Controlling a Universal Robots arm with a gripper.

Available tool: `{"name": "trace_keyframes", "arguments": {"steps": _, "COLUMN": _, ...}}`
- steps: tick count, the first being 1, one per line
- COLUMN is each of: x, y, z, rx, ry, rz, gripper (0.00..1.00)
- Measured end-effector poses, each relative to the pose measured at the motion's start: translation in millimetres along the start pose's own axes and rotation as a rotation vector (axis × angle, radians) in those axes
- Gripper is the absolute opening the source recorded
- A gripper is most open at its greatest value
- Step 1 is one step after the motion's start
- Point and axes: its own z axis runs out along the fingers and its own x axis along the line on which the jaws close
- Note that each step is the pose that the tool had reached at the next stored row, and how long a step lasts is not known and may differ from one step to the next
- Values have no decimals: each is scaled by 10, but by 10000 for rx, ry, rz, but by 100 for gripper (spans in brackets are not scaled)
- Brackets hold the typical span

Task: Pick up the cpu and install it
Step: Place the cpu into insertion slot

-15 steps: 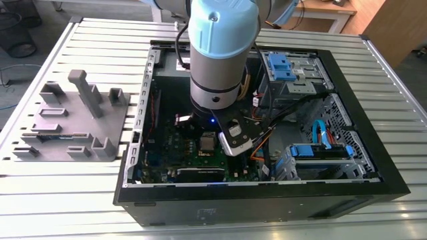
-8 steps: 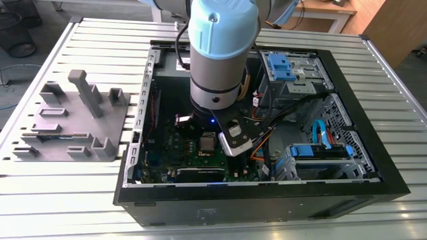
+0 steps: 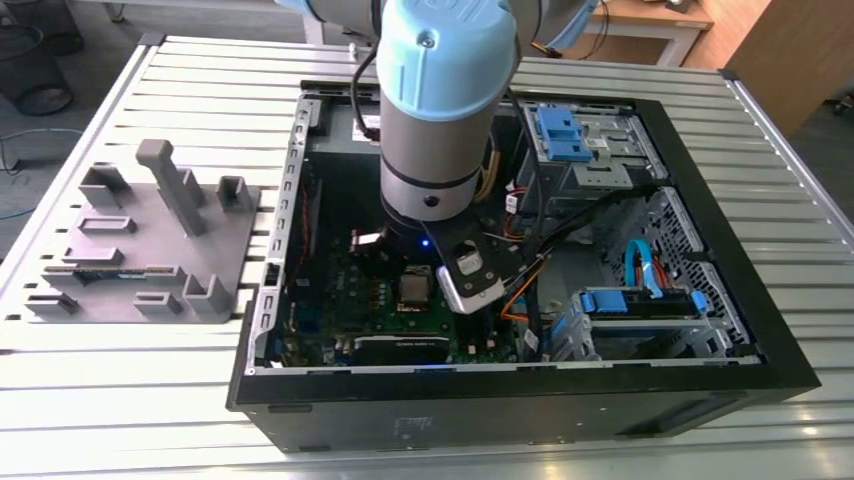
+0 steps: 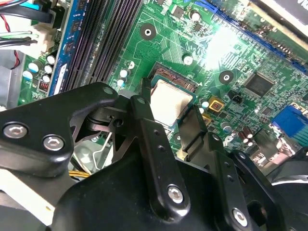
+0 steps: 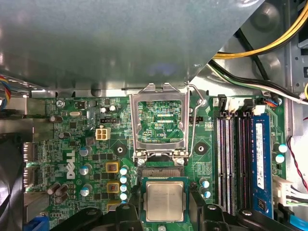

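Observation:
The cpu [image 5: 165, 201], a small square chip with a pale metal top and a green rim, sits between my gripper's [image 5: 165, 208] two black fingers. In the second wrist view the cpu [image 4: 171, 101] is flanked closely by the fingers [image 4: 144, 103] of the gripper [image 4: 168, 109], which is shut on it. It hangs just over the socket on the green motherboard [image 5: 86, 144]; a strip of the socket's gold contacts [image 5: 161, 172] shows past one edge of the chip. The socket's metal load frame [image 5: 160, 120] is flipped open. In the exterior view the arm [image 3: 434, 130] reaches down into the open computer case [image 3: 747, 330].
Long black memory slots [image 5: 230, 159] and a blue-edged slot run beside the socket. Yellow and black cables [image 5: 260, 48] cross the case. Drive cages with blue clips [image 3: 574, 135] fill the exterior view's right side. A grey fixture block [image 3: 134, 240] stands on the slatted table outside the case.

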Motion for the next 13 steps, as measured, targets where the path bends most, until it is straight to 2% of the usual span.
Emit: {"name": "trace_keyframes", "arguments": {"steps": 13, "x": 0, "y": -4, "z": 60, "rx": 24, "ry": 0, "rz": 0, "gripper": 47}}
